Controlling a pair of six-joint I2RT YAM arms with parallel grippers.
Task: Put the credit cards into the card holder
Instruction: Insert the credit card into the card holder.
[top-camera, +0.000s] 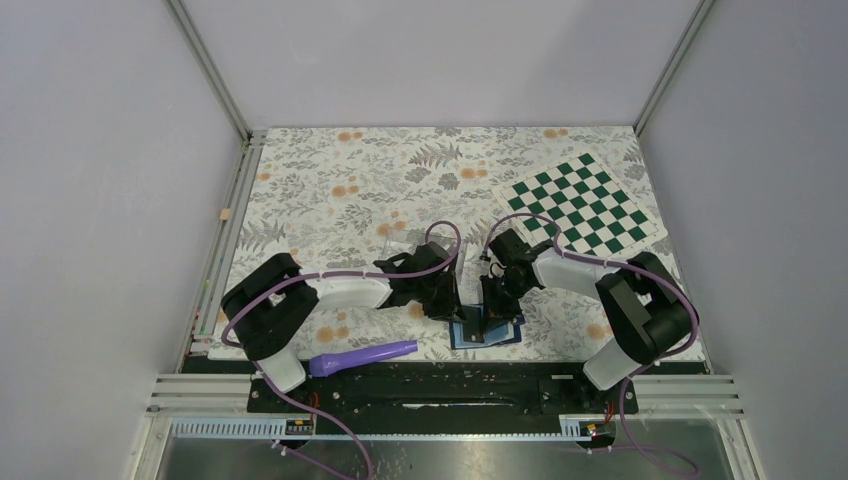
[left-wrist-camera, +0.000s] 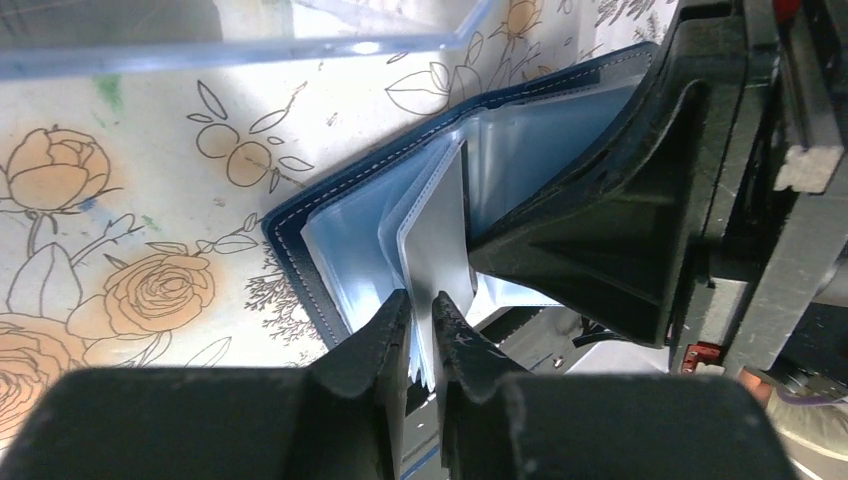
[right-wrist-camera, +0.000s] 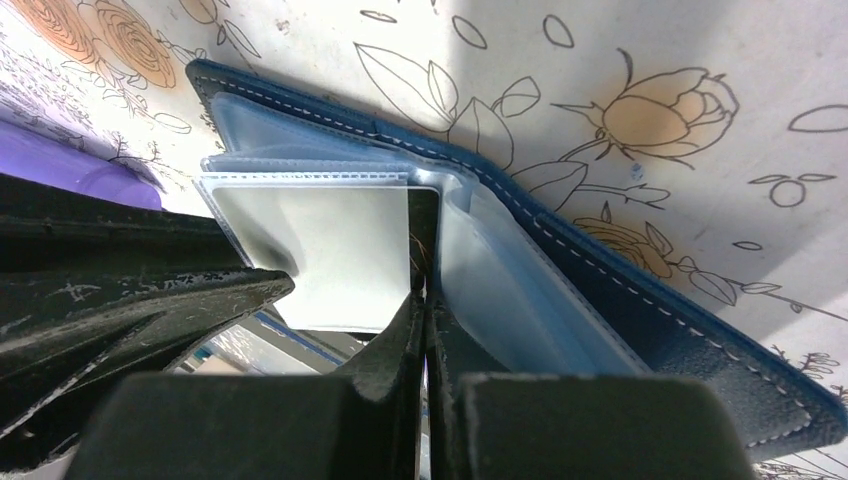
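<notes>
On the top camera I see the card holder (top-camera: 486, 331) lying open at the near edge of the table (top-camera: 330, 190), with the left gripper (top-camera: 447, 303) and right gripper (top-camera: 497, 303) both down on it. My left wrist view shows its fingers almost closed, pinching a clear sleeve (left-wrist-camera: 440, 230) of the holder. On the right wrist, the fingers press together below a thin dark strip (right-wrist-camera: 425, 235); card or shadow, I cannot tell.
</notes>
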